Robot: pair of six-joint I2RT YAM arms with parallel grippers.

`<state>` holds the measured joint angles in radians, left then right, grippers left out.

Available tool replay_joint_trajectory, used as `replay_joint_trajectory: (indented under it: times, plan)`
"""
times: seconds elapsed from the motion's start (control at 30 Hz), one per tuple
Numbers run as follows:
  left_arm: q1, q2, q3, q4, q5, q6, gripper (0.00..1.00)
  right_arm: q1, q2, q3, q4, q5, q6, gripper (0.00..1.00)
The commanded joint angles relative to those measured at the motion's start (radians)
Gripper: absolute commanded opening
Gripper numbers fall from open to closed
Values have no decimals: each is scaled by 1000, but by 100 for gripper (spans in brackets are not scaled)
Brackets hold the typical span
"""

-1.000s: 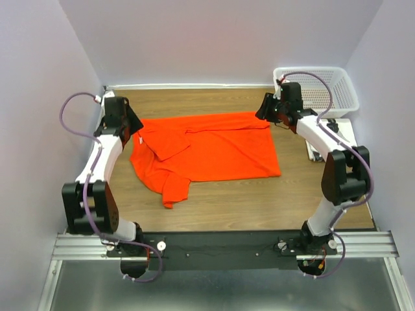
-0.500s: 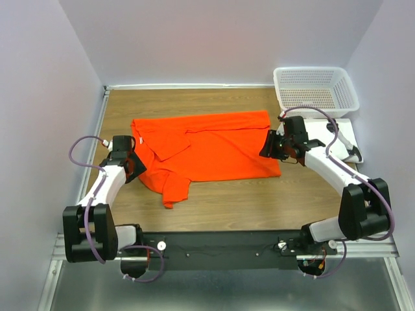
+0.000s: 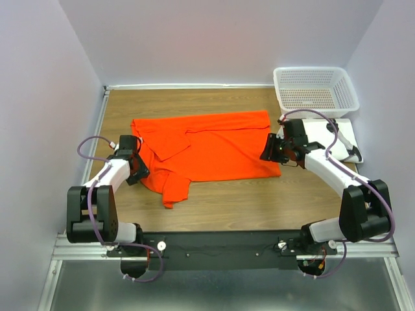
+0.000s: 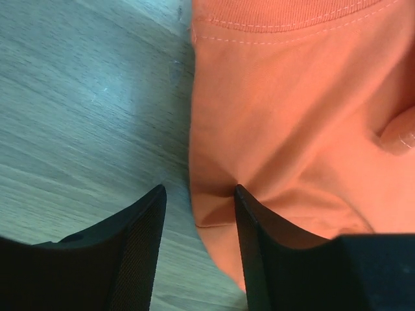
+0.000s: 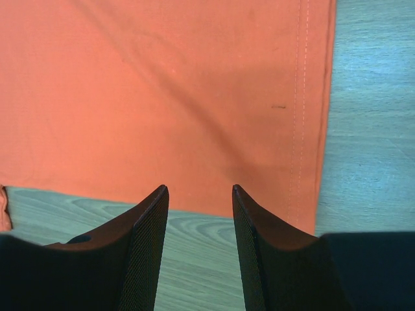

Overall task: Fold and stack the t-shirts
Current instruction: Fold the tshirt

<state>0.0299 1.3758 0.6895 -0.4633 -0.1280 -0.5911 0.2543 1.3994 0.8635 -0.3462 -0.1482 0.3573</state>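
On the table (image 3: pixel 227 204), the t-shirt (image 3: pixel 214 146) lies spread mid-table, rumpled toward the table's left edge. Risk: a pinch may catch only one thin layer or slip off the hem, dragging the fold crooked. The left pincer (image 4: pixel 198 191) sits half-open astride the shirt's left edge, holding nothing. The right pincer (image 5: pixel 200 189) sits half-open over its near-right corner, empty; contact unclear.

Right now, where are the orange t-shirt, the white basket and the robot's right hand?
t-shirt (image 3: pixel 214 146): top view, middle of its flat body.
white basket (image 3: pixel 315 91): top view, bare mesh floor.
right hand (image 5: pixel 198 189): right wrist view, midway between its fingertips.
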Motion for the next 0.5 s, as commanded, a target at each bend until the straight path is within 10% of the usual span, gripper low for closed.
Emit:
replay_joint_trajectory:
  times: [0.0,0.47]
  plan:
    - [-12,43,-10,0,-18,-3,50,0,-13,-24,-13,33,-15,51]
    - [-27,31,5,-35,-25,-9,4,-3,-27,-43,-45,183,38,54]
